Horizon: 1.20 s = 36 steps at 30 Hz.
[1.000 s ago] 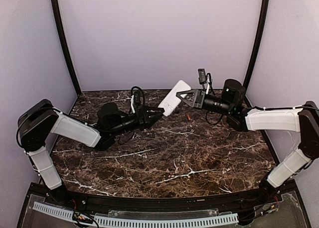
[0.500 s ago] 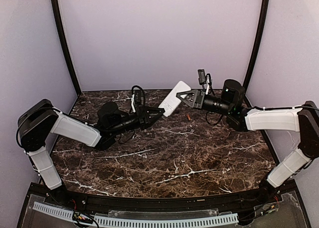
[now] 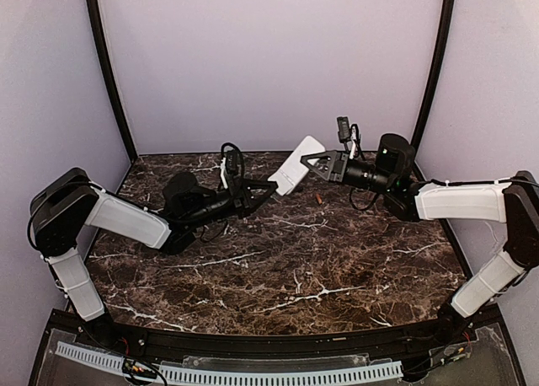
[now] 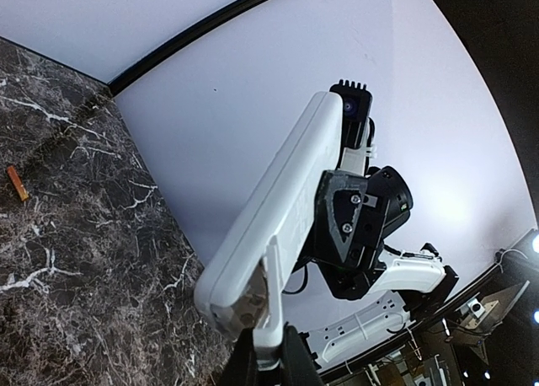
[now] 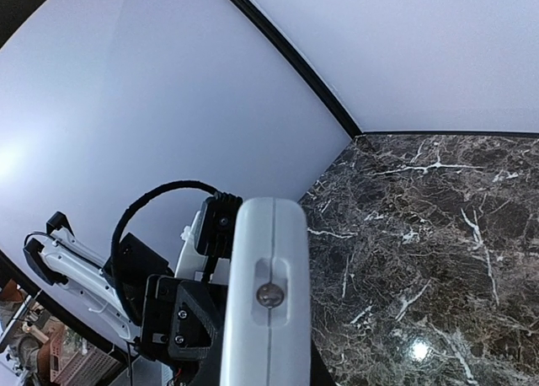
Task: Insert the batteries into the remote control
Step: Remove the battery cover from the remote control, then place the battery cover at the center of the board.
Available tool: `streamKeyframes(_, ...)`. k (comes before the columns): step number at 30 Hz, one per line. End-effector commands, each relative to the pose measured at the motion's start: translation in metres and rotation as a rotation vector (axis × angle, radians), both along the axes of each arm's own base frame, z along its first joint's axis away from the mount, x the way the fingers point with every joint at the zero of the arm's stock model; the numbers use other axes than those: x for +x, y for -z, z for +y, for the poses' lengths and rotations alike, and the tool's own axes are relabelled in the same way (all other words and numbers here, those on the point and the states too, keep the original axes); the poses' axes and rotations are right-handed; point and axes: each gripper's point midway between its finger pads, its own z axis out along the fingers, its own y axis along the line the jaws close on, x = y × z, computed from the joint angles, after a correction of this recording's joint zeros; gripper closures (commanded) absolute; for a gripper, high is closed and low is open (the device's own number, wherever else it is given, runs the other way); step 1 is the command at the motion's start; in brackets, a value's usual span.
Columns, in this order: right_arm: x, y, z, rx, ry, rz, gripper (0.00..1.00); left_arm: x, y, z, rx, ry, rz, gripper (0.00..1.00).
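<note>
Your left hand (image 3: 268,188) is clenched on the lower end of a slim white rectangular plastic remote control (image 3: 296,164). The remote control is held tilted in the air above the back of the dark marbled surface (image 3: 286,268). Your right hand (image 3: 313,160) looks closed on its upper part. One tiny orange-copper cylindrical battery (image 3: 318,198) lies on the surface, apart from both hands. No blue one shows. With two hands on one rigid remote control, a mismatched pull could twist it loose and drop it.

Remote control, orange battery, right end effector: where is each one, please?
remote control (image 3: 295,167): top external view, middle of its white body.
orange battery (image 4: 17,184): left wrist view, middle of the cylinder.
right end effector (image 3: 306,162): top external view, midway between its fingertips.
</note>
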Motion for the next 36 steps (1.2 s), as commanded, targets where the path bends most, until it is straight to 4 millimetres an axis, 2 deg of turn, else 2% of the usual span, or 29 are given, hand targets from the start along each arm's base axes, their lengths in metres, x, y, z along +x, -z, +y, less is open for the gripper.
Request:
streamKeyframes(1,-0.005,-0.022,-0.002,0.035,-0.016,-0.067,1.0,-0.006,-0.003,0.002,-0.017,0.021,-0.02,0.99)
streamKeyframes(9,0.007,0.009,-0.001,-0.025,0.017,-0.01,1.0,-0.017,-0.031,0.004,-0.104,0.062,-0.101,1.0)
streamKeyframes(15,0.017,0.019,-0.004,-0.034,0.035,0.025,1.0,-0.031,-0.043,0.008,-0.154,0.114,-0.143,1.0)
streamKeyframes(17,0.021,0.021,-0.009,-0.037,0.052,0.03,1.0,-0.033,-0.042,0.009,-0.144,0.119,-0.131,1.0)
streamKeyframes(20,0.023,0.022,-0.018,-0.05,0.065,0.029,1.0,-0.037,-0.023,0.013,-0.074,0.118,-0.099,1.0)
streamKeyframes(23,0.022,0.023,-0.027,-0.07,0.07,0.02,1.0,-0.042,0.01,0.018,0.089,0.108,-0.037,1.0)
streamKeyframes(24,0.022,0.023,-0.029,-0.076,0.069,0.019,1.0,-0.042,0.017,0.02,0.145,0.097,-0.073,1.0)
streamKeyframes(26,0.019,0.023,-0.034,-0.084,0.068,0.014,1.0,-0.046,0.049,0.032,0.353,0.075,-0.022,1.0)
streamKeyframes(27,0.017,0.022,-0.036,-0.086,0.064,0.012,1.0,-0.04,0.052,0.037,0.409,0.034,-0.032,1.0)
streamKeyframes(28,0.016,0.022,-0.038,-0.087,0.059,0.012,1.0,-0.043,0.07,0.048,0.534,0.03,-0.028,1.0)
streamKeyframes(29,0.014,0.022,-0.039,-0.087,0.053,0.012,1.0,-0.036,0.071,0.054,0.594,-0.016,-0.039,1.0)
streamKeyframes(30,0.012,0.022,-0.04,-0.088,0.047,0.015,1.0,-0.037,0.084,0.066,0.693,-0.023,-0.043,1.0)
streamKeyframes(32,0.008,0.023,-0.042,-0.094,0.04,0.014,1.0,-0.038,0.083,0.072,0.712,-0.008,-0.053,1.0)
streamKeyframes(33,0.006,0.024,-0.044,-0.099,0.04,0.015,1.0,-0.043,0.093,0.076,0.698,0.005,-0.016,1.0)
streamKeyframes(36,0.002,0.027,-0.05,-0.106,0.046,0.021,1.0,-0.058,0.094,0.068,0.51,0.107,0.031,1.0)
